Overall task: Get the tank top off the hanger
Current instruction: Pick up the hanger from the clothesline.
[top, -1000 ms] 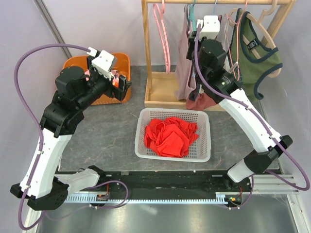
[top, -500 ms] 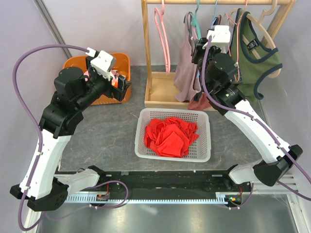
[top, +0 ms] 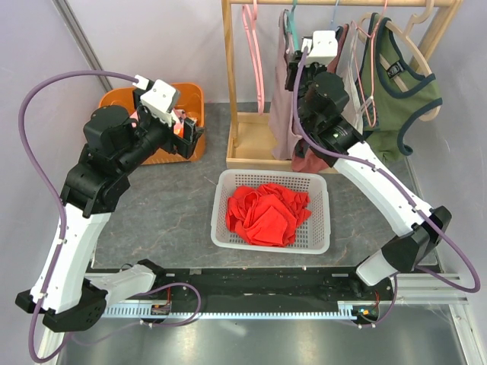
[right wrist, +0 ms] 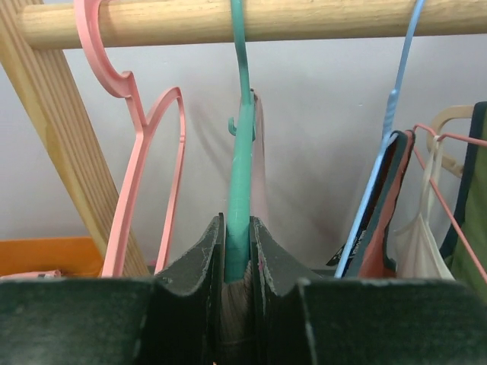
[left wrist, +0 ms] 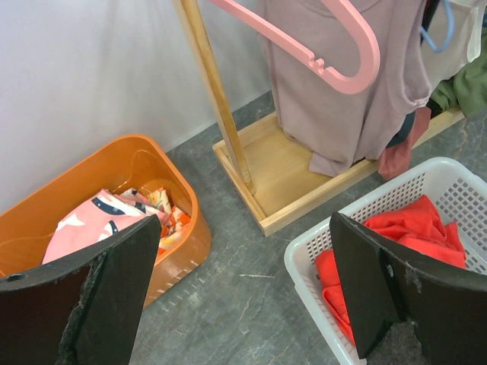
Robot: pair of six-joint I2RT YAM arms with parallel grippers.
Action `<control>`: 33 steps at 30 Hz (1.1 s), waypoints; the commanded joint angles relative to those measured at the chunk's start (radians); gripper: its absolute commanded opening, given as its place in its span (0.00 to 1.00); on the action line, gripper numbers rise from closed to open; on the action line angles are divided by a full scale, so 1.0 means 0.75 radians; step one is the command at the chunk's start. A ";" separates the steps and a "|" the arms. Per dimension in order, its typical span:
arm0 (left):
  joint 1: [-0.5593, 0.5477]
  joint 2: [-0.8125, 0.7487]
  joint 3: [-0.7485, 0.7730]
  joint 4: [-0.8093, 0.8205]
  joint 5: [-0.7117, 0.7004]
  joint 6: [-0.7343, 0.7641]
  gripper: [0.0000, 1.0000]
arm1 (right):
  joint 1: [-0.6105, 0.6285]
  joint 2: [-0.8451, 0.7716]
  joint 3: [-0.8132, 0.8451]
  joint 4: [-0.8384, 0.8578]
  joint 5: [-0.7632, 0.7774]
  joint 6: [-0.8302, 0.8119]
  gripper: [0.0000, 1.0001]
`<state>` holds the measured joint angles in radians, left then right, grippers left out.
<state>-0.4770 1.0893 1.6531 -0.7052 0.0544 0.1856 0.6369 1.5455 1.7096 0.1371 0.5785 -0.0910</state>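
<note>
Mauve tank top (top: 283, 114) on the wooden rack (top: 335, 3), right claw (right wrist: 236, 224) on its teal hanger (right wrist: 237, 175).
The tank top hangs with its long axis vertical, straps up, hem near the rack's base. The right claw pinches the hanger's arm under the rail. The left claw (left wrist: 245, 220) gapes wide over the desk (top: 175, 198).

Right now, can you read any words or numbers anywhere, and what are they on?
No words or numbers can be read in any view.
Dark patch on the green top: too small and blurred to read.
Print on the pink cloth in the orange bin: only shapes, no clear letters.
</note>
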 commanded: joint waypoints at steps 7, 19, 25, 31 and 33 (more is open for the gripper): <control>0.008 -0.023 -0.014 0.034 -0.001 0.059 1.00 | 0.024 -0.024 0.018 0.297 -0.017 -0.079 0.00; 0.010 -0.035 -0.026 0.032 -0.007 0.061 1.00 | 0.137 -0.109 -0.103 0.717 0.147 -0.314 0.00; 0.010 -0.039 -0.028 0.034 -0.003 0.059 1.00 | 0.139 -0.193 -0.181 0.730 0.141 -0.327 0.00; 0.010 -0.045 -0.028 0.032 -0.003 0.061 0.99 | 0.155 -0.306 -0.171 0.377 0.035 -0.213 0.00; 0.010 -0.045 -0.032 0.032 -0.001 0.059 1.00 | 0.155 -0.369 -0.134 0.233 -0.039 -0.153 0.00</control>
<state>-0.4770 1.0714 1.6348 -0.7048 0.0544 0.2001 0.7444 1.3903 1.5444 0.4225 0.6712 -0.2901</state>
